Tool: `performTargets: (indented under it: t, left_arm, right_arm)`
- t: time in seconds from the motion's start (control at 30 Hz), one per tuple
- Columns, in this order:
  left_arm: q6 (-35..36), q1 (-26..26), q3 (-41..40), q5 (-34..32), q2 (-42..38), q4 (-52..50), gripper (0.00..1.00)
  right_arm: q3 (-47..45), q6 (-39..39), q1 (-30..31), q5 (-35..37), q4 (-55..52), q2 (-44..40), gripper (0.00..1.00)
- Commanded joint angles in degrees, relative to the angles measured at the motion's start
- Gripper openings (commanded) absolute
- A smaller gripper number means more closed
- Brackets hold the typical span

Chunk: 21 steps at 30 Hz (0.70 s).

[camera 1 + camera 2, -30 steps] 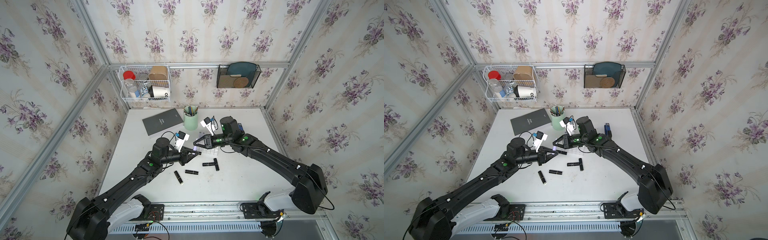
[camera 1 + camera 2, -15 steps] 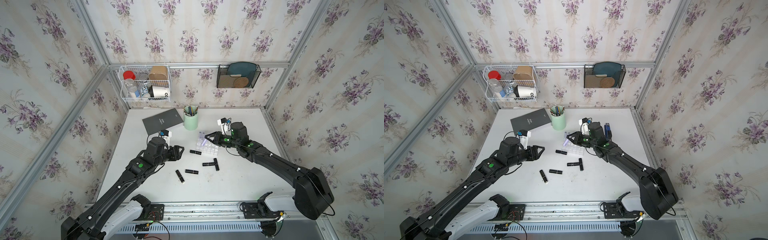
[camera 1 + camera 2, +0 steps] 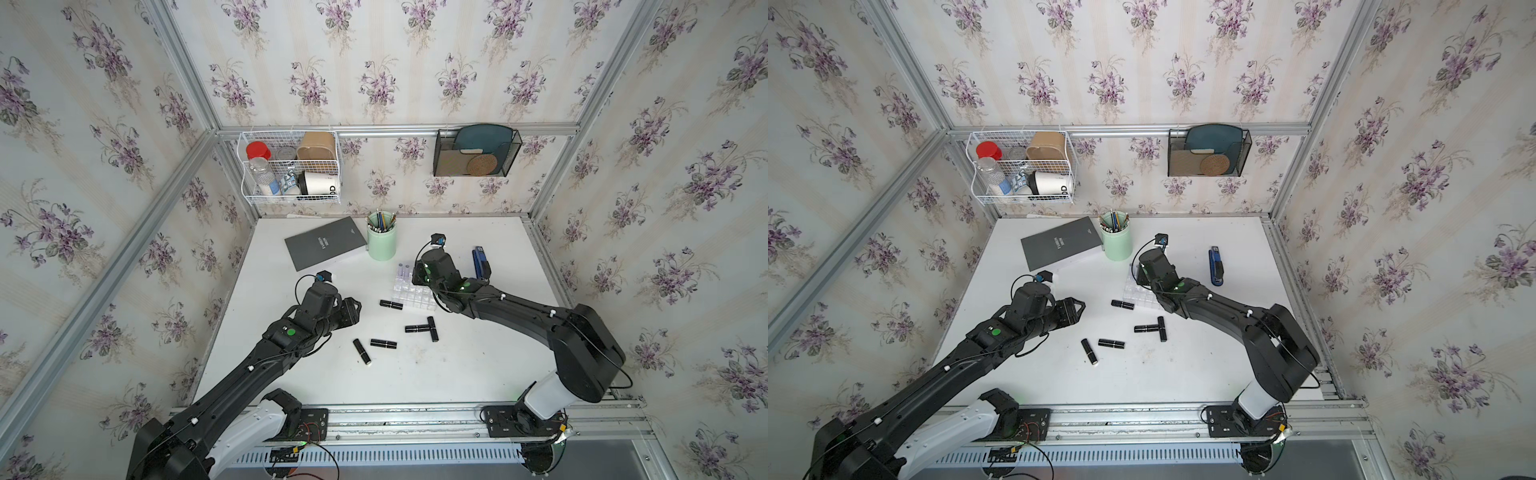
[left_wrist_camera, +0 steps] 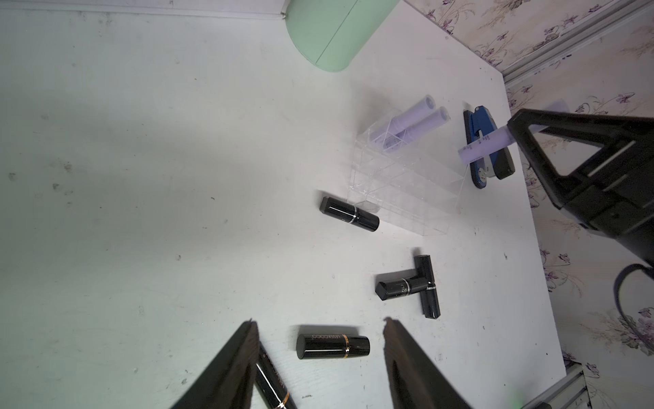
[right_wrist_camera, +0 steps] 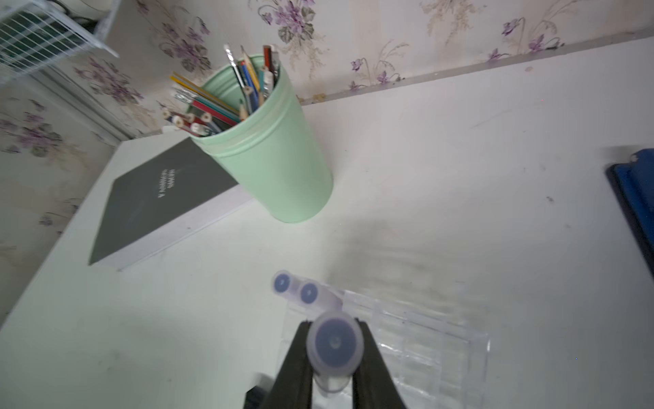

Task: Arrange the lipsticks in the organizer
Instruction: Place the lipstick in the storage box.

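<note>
My right gripper is shut on a pale lilac lipstick and holds it just above the clear organizer. Two more lilac lipsticks stand in cells at the organizer's far corner. Several black lipsticks lie loose on the white table. One is beside the organizer, two form a T, and two lie nearer the front. To the left of them my left gripper hovers open. In the left wrist view a black lipstick lies on the table between its fingers, and neither finger touches it.
A mint-green pen cup with pencils and a grey book stand behind the organizer. A blue stapler lies to its right. A white wire basket and a black mesh rack hang on the back wall.
The two grippers met over the table's middle a second ago. My left gripper has since opened and drawn back left. My right gripper carried the lilac lipstick over the organizer.
</note>
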Motion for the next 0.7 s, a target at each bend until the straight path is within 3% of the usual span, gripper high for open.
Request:
performTargets:
  t: [0.0, 0.3, 0.67]
  left_arm:
    - [0.4, 0.52, -1.24, -0.48, -0.27, 3.22, 0.6]
    - [2.4, 1.43, -2.36, 2.78, 2.34, 6.54, 0.6]
    - [3.47, 1.87, -3.37, 2.98, 1.0, 6.25, 0.6]
  right_arm:
    - [1.18, -3.76, 0.19, 7.56, 0.92, 2.24, 0.08]
    - [3.83, -4.73, 0.19, 4.11, 3.23, 6.87, 0.07]
    - [4.56, -4.1, 0.2, 4.81, 3.57, 10.78, 0.07]
